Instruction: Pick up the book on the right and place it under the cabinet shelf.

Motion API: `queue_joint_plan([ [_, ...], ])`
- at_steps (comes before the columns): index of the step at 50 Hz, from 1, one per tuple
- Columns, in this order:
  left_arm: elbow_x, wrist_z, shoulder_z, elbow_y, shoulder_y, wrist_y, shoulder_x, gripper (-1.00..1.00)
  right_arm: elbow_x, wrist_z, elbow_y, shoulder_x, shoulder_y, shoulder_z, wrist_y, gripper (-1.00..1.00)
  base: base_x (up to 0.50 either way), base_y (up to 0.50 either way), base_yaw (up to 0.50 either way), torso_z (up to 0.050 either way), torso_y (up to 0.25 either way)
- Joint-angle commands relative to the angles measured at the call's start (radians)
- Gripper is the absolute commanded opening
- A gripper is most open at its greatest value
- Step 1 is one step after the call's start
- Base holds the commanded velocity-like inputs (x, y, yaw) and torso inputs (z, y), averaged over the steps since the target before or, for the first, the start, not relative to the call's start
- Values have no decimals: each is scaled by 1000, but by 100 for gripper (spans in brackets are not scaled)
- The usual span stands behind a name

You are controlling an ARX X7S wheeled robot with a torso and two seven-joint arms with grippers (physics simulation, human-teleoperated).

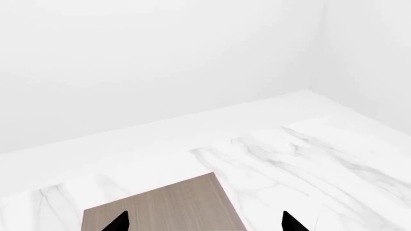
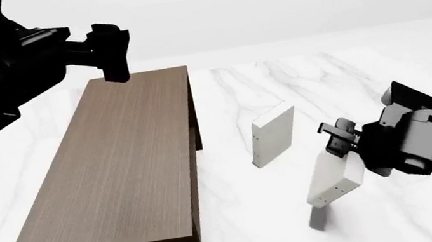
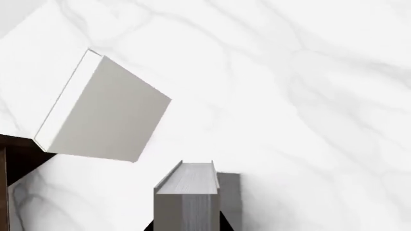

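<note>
right gripper (image 2: 346,140) clamps book (image 2: 334,180), apparently lifted | left gripper (image 1: 204,222) spread above cabinet shelf (image 2: 119,161) edge

Your cabinet shelf (image 2: 120,167) stands on the floor (image 2: 337,71) at the left, running away from you. Right of it, apart, the thicker book (image 2: 273,135) stands upright. Nearer you and further right, your right gripper (image 2: 337,141) has the book (image 2: 335,183) tilted above the floor. Your left gripper (image 2: 111,52) hangs over the cabinet's far end.
</note>
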Motion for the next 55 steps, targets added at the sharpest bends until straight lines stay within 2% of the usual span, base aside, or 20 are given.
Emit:
queue_joint_plan([
  [1,-15,-11,-1,5,-1,3,-2,100,135,54,-154,21,-10,65,45,-100,0,0,0,0,0],
  [4,-17,-14,-1,6,0,4,-3,100,157,44,-186,28,-26,75,53,-100,0,0,0,0,0],
  [9,-23,-19,-1,9,4,6,-3,100,129,-74,-237,56,-46,72,81,-100,0,0,0,0,2],
  [17,-34,-26,-4,12,11,9,-9,100,304,-97,-223,42,-90,163,49,-100,0,0,0,0,1],
  [27,-38,-27,2,10,14,17,-10,100,459,-137,-148,38,-125,163,73,-100,0,0,0,0,1],
  [34,-47,-35,4,11,16,16,-9,100,494,-205,-111,30,-147,169,95,-100,0,0,0,0,0],
  [40,-50,-40,9,10,12,15,-10,100,457,-285,-73,25,-166,171,121,-100,0,0,0,0,2],
  [55,-50,-39,28,0,-2,21,-6,100,186,-608,68,-5,-129,129,108,-100,0,0,0,0,1],
])
